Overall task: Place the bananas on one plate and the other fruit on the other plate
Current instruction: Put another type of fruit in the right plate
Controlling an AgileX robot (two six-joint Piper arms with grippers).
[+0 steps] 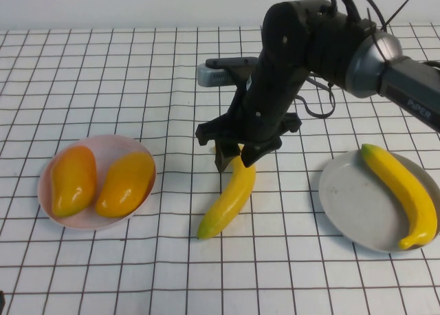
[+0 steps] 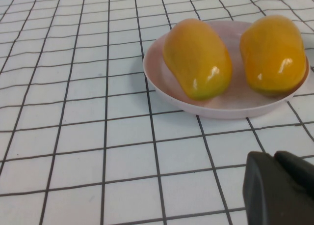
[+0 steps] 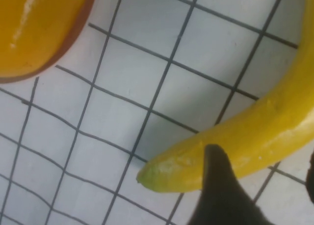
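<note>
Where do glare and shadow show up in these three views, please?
High view: soft shadow under the right hand beside the banana. Left wrist view: bright glints on both mangoes, left hand dark at the corner. Right wrist view: shadow beside the banana.

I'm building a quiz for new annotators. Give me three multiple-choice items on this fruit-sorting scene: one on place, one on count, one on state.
1. Where is the loose banana?
A. on the tablecloth
B. on the pink plate
C. on the grey plate

2. How many mangoes sit on the pink plate?
A. one
B. two
C. three

3. What is the right end effector doing?
A. parked by the grey plate
B. straddling the loose banana's upper end
C. carrying a mango

Answers: 1 A, it lies between the plates; 2 B, two side by side; 3 B, fingers either side. Left end effector rests near the pink plate.
</note>
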